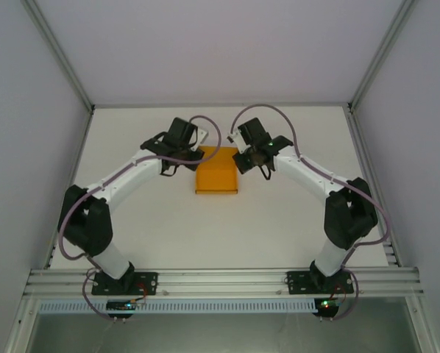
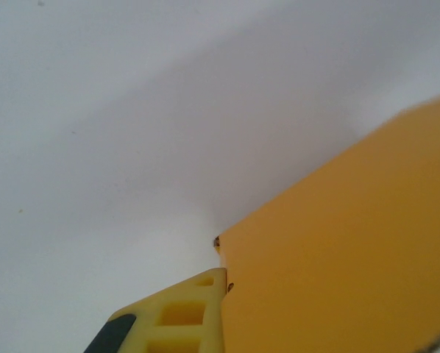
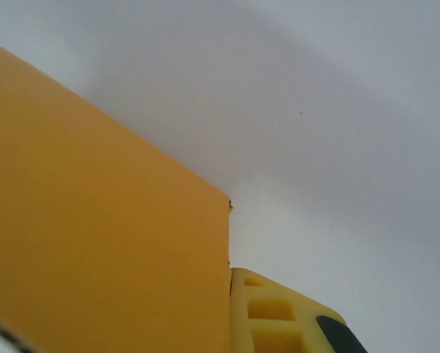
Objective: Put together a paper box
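Observation:
The orange-yellow paper box lies mid-table, its far end raised between the two wrists. My left gripper is at the box's far left corner. In the left wrist view a yellow finger presses flat against a panel of the paper box; the other finger is hidden behind the card, and the left gripper is shut on that panel. My right gripper is at the far right corner. Its yellow finger presses against the paper box, with the right gripper shut on the card.
The white table is walled by pale panels left, right and back. An aluminium rail carrying both arm bases runs along the near edge.

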Robot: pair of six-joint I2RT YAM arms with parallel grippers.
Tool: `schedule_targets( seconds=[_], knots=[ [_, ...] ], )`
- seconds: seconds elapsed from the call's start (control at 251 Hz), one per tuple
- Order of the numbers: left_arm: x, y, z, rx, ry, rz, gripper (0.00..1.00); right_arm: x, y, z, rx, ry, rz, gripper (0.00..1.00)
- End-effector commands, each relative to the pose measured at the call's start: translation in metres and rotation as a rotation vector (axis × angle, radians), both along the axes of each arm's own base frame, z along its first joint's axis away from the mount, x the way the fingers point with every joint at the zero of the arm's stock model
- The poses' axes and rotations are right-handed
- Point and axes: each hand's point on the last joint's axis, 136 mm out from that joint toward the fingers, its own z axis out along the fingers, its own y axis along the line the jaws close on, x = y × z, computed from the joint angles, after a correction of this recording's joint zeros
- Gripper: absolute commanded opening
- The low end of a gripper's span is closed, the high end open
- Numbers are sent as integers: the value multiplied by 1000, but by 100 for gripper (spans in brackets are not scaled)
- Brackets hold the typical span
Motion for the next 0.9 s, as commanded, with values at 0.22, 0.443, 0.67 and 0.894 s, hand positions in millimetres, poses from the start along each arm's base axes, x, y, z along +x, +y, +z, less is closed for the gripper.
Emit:
schedule_targets(
  seconds=[0.22,0.443,0.67,0.894],
  knots=[
    [27,-20,8,-314,31,289,2,29,21,36,384,-62,-465,0],
    [30,-20,-1,-380,31,355,2,38,35,34,458,-69,-509,0],
    [29,-35,-18,-512,32,328,5,42,46,17,438,-61,-504,0],
    [32,-47,-19,-594,48,314,8,35,62,7,445,-18,-459,0]
  ],
)
